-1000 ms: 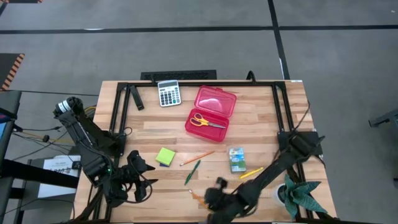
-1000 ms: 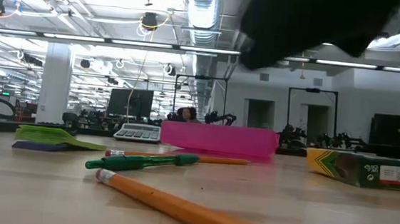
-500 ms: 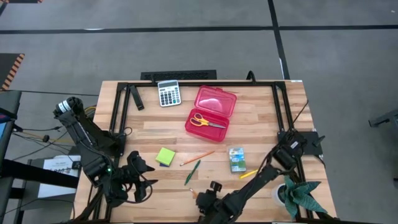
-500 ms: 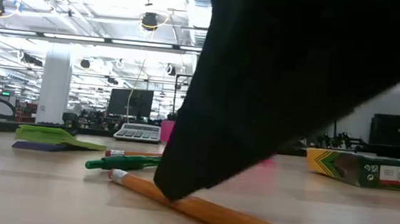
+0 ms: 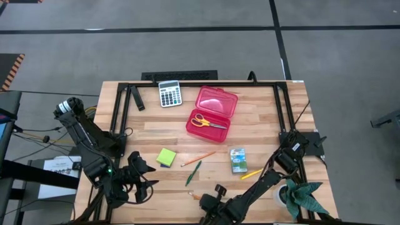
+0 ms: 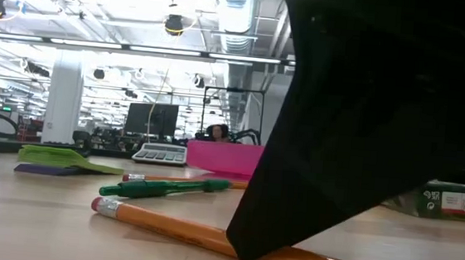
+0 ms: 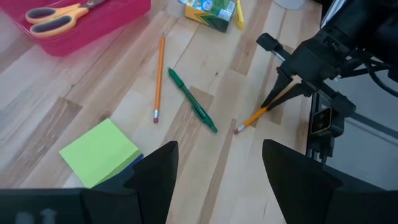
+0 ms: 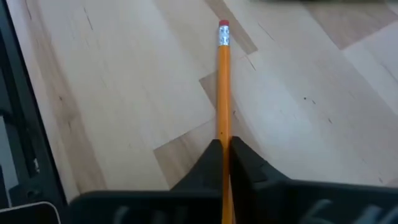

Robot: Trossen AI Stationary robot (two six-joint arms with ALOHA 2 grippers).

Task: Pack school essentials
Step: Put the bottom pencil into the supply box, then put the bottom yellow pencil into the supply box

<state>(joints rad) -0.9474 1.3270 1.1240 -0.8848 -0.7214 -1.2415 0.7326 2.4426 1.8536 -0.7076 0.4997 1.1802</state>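
Note:
My right gripper is low over the table's near edge, shut on an orange pencil whose eraser end points away from the fingers. My left gripper waits open at the near left corner. Yellow-handled scissors lie in the red case. The lime-green sticky pad, a second orange pencil, the dark green pen, the green-blue carton and a yellow pencil lie flat on the wood. My right gripper pinches the orange pencil's shaft between its two fingers, some way back from the eraser. The fingers slant down onto it from above and from the table's right. The pencil lies along the table top, eraser end on the wood.
A grey-white calculator sits at the far edge beside the red case. A black frame runs around the table top. A green plant-like thing is at the near right corner. Bare wood lies between the sticky pad and the case.
My right gripper has moved down and toward the table's near left, onto the orange pencil near the near edge. The pencil's eraser end has shifted a little along the table. My left arm has kept still.

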